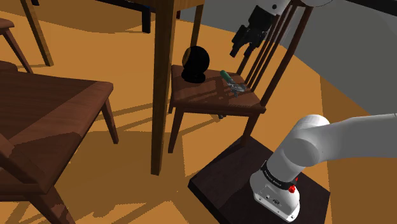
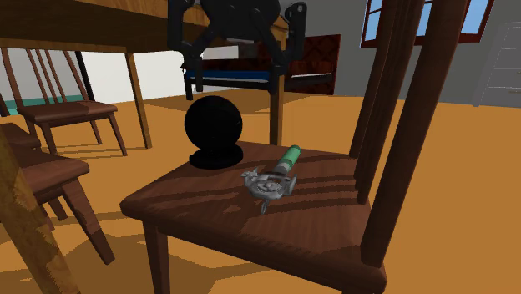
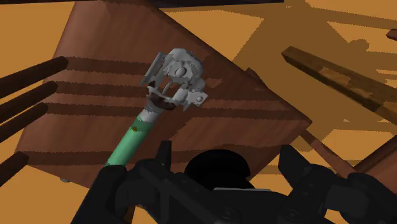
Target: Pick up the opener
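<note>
The gripper (image 1: 238,49) hangs in the air above a wooden chair seat (image 2: 209,221), well clear of everything on it. Its fingers are spread apart and hold nothing.

The opener (image 3: 153,108) lies flat on the seat below the gripper, offset from the line between the fingers. It has a green handle and a grey metal head. In the wrist view the handle end is the nearer part, close to one finger, and the head points away from the gripper. A black ball-shaped object on a small base (image 2: 214,125) stands on the same seat, near the opener but apart from it. From the wrist view it sits almost directly under the gap between the fingers.

This looks like the approach step, with the grasp not yet begun. The next move calls for a sideways shift so that the opener, not the ball, lies between the fingers. The wrist should then turn to set the fingers across the narrow green handle, followed by a straight descent to the seat. The chair's back slats (image 1: 273,51) stand close beside the gripper, so the descent should avoid both them and the ball.
</note>
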